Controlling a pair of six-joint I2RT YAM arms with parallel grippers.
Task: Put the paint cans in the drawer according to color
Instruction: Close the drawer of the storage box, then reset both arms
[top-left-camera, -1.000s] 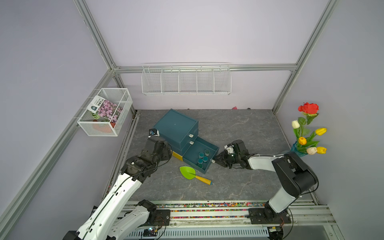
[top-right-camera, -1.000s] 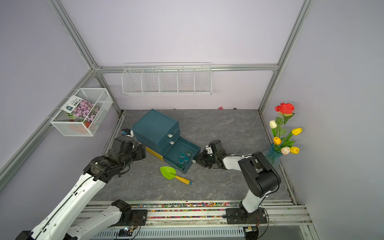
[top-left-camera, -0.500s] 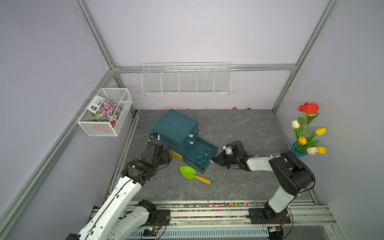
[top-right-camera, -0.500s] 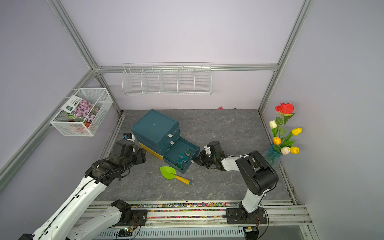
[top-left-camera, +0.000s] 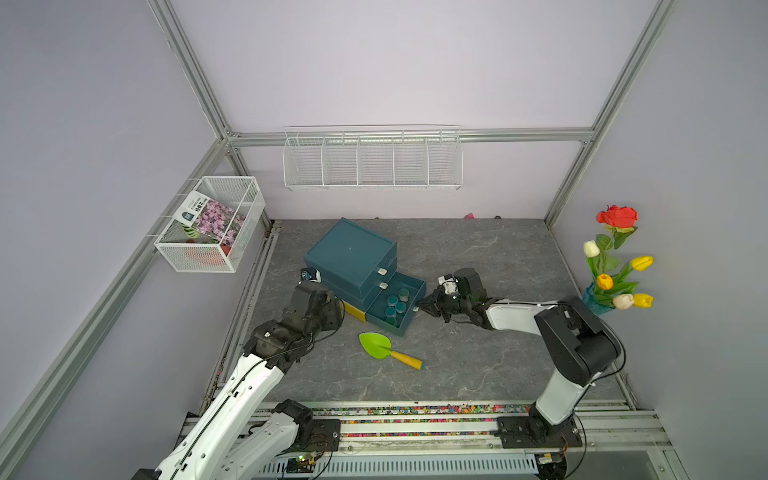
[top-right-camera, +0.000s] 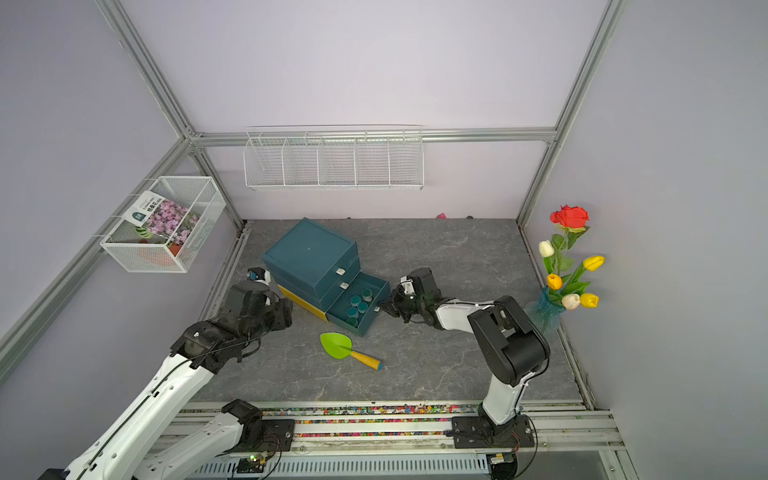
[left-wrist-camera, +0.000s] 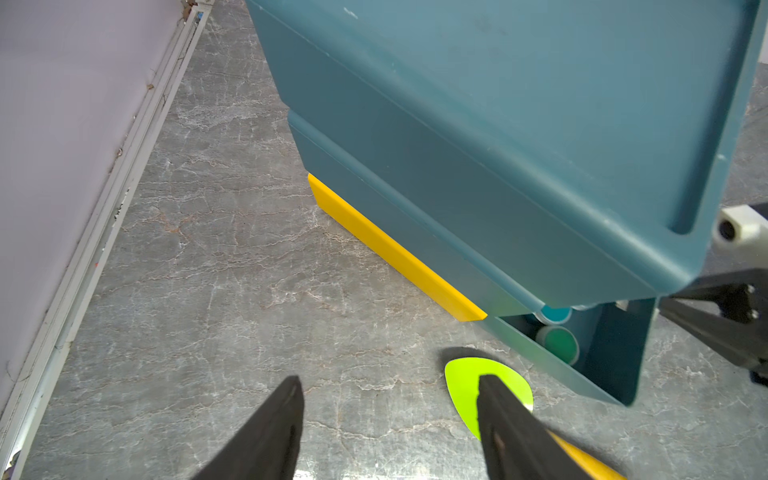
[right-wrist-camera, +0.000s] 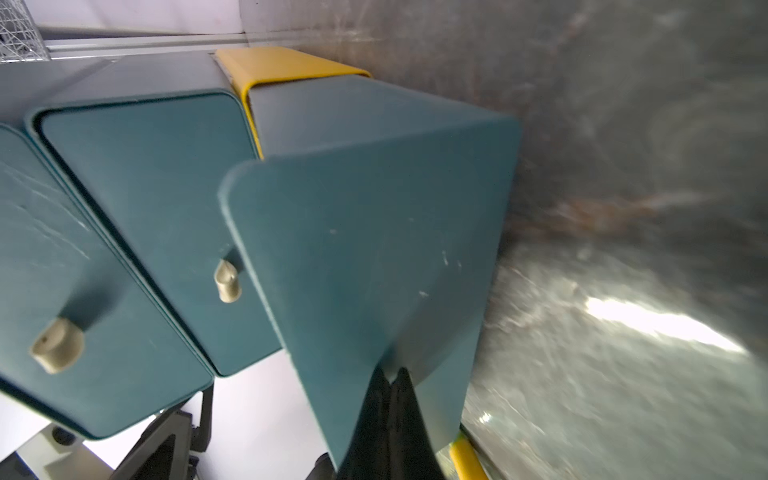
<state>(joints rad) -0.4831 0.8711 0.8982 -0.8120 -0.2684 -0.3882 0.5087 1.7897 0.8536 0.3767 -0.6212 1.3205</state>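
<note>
A teal drawer cabinet (top-left-camera: 351, 249) on a yellow base stands on the grey floor in both top views. Its bottom drawer (top-left-camera: 417, 286) is pulled out and holds several teal and green paint cans (top-left-camera: 397, 305). Two of the cans (left-wrist-camera: 559, 343) show in the left wrist view. My right gripper (top-left-camera: 424, 305) is shut, its tips (right-wrist-camera: 390, 374) against the open drawer's front panel (right-wrist-camera: 374, 249), beside the small white knob (top-right-camera: 377, 308). My left gripper (left-wrist-camera: 388, 386) is open and holds nothing, high over the floor by the cabinet's left side (left-wrist-camera: 415, 166).
A green trowel (top-left-camera: 376, 345) with a yellow handle lies on the floor in front of the drawer, well below the left fingertips (left-wrist-camera: 490, 399). A vase of flowers (top-left-camera: 611, 266) stands at the right wall. Wire baskets (top-left-camera: 208, 224) hang on the left and back walls.
My right gripper has closed from partly open and edged up to the drawer front. The left gripper has come down slightly beside the cabinet. The drawer and cans have been pushed a little way in.
</note>
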